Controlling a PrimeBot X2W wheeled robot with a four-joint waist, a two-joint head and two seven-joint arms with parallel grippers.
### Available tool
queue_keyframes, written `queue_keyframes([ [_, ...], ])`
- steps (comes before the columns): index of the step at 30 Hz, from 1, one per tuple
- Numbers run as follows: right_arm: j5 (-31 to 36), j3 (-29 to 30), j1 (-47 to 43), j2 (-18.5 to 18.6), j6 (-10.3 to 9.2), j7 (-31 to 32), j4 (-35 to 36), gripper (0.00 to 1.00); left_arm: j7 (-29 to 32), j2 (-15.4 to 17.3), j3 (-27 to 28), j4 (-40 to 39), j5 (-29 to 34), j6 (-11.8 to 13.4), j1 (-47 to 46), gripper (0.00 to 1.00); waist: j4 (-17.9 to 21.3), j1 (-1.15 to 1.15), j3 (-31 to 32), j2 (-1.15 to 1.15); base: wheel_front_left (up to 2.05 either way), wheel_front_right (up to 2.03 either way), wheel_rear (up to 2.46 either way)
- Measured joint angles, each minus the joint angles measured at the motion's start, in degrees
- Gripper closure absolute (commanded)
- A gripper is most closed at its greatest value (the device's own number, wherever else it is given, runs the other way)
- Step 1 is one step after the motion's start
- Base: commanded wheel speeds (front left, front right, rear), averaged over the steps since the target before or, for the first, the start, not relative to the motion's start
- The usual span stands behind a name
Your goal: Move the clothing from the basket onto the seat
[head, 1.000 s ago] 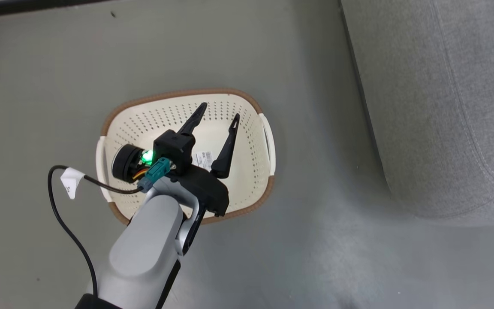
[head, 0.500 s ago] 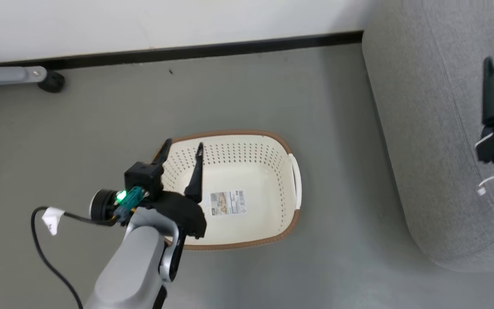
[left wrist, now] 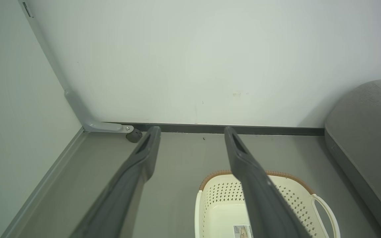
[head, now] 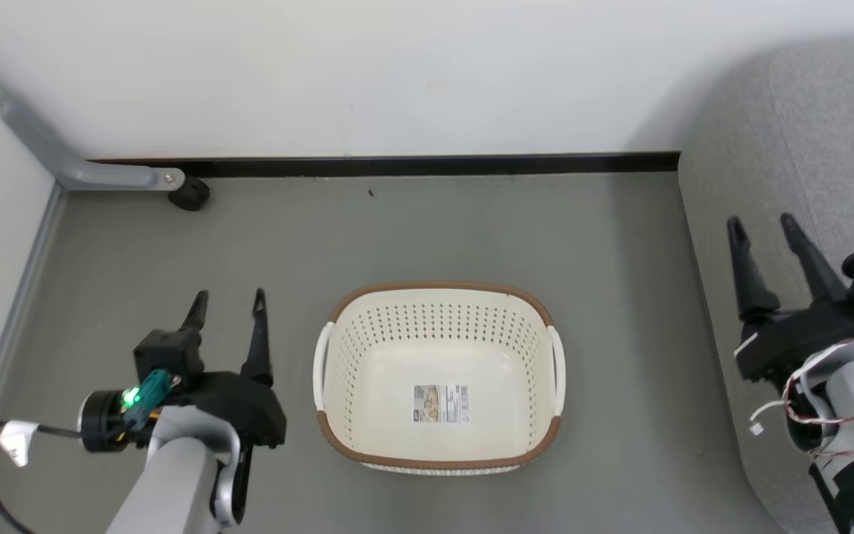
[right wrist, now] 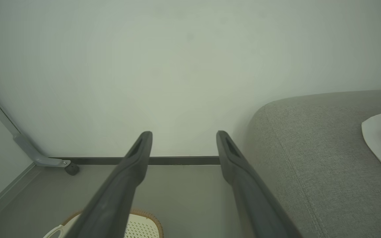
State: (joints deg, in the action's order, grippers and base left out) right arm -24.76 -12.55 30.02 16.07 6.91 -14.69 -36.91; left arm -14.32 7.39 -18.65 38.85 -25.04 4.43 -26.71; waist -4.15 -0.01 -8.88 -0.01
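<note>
**Head view, with both wrist views.** Against the pictures of the last second the whole head view has shifted. The camera has risen, so the wall [head: 397,74] and its dark skirting [head: 434,165] now cross the top; this is no move of the things.

- **Seat** [head: 790,185]: grey sofa cushion at the right.
- **Basket** [head: 438,285]: on the floor [head: 471,230] near the seat but apart from it, its inside bare down to the label [head: 441,404].
- **Left claw** [head: 229,297]: a second ago its fingers hung over the basket's inside. Now it is drawn back to the basket's left, clear of the rim, fingers spread, holding nothing.
- **Right claw** [head: 760,221]: newly in the picture, above the seat's near edge, fingers likewise spread and empty.

*Judgement:* a bare basket and two arms parted to either side suggest the transfer is finished, or nearly so.

**Views compared.**

- The right wrist view supplies the clothing [right wrist: 380,142]. It is a fold of white cloth with a red piece, lying on the seat [right wrist: 309,148] at the picture's right edge. How much lies there cannot be told, since the edge cuts it off.
- The head view supplies the basket's full bottom.
- The left wrist view catches the basket's far end [left wrist: 296,205] and a corner of the label.
- The right wrist view catches a bit of the basket's rim and wall [right wrist: 141,228].
</note>
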Motion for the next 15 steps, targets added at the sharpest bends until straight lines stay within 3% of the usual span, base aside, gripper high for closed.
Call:
queue_keyframes([
  [5,0.01,-0.92,-2.70,-2.04,0.01,0.00,1.19,0.00,0.00,1.78,2.24,-1.47,0.47,0.69,3.22,0.00,-1.39,0.00,2.46,0.00,0.00,0.00,0.00],
  [15,1.25,-2.29,-9.45,-3.96,0.16,0.00,3.36,0.00,0.01,1.82,6.20,-5.86,0.83,1.34,11.11,0.00,-1.88,0.00,6.23,0.00,0.00,0.00,0.00],
])
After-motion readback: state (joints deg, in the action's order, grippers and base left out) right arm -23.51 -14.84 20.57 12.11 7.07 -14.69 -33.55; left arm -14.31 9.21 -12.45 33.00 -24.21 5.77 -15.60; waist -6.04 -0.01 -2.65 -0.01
